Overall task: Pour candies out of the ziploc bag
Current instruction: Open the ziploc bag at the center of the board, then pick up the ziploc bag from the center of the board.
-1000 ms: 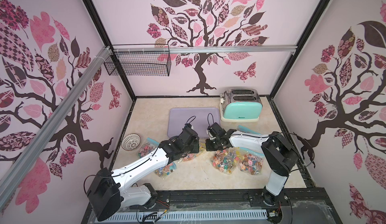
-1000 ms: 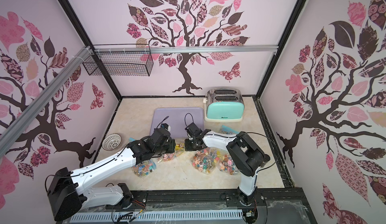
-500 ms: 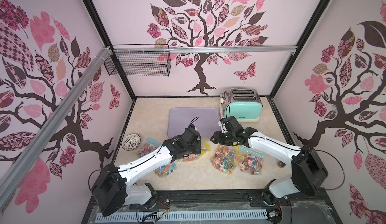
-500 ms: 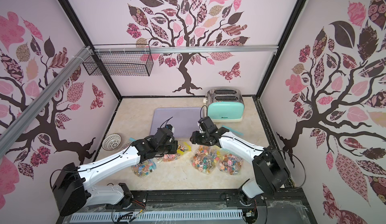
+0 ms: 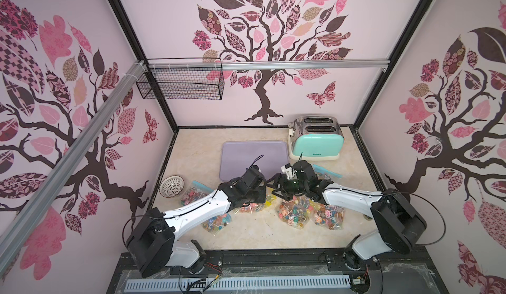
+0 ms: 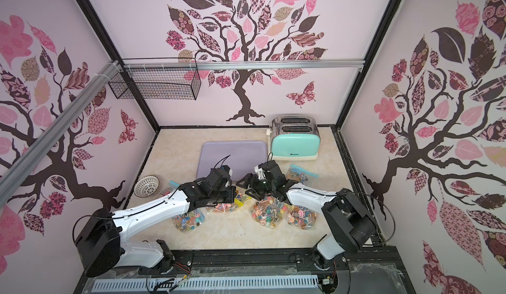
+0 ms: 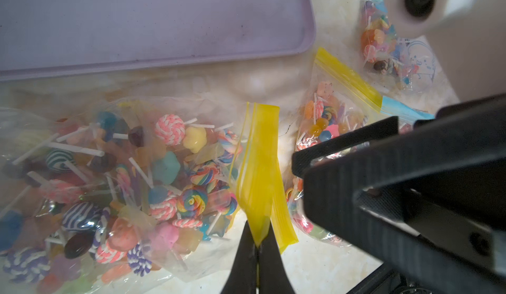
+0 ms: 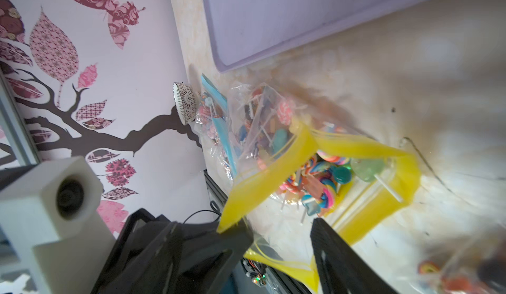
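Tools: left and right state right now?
Left tool: closed on the bag, at its yellow strip.
Right tool: open, holding nothing.

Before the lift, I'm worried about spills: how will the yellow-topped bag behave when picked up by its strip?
Likely floppy: the thin clear bag crumples around its load. Probably bottom-heavy, candies heaped inside, so it should hang from the end effector pinching its yellow strip. Its mouth gapes, so tilting may spill.

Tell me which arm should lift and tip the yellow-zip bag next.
Right, probably. The left fingers are shut on the yellow zip strip of the clear plastic candy bag, already open at the mouth. The right fingers stand apart beside it, clamping nothing.
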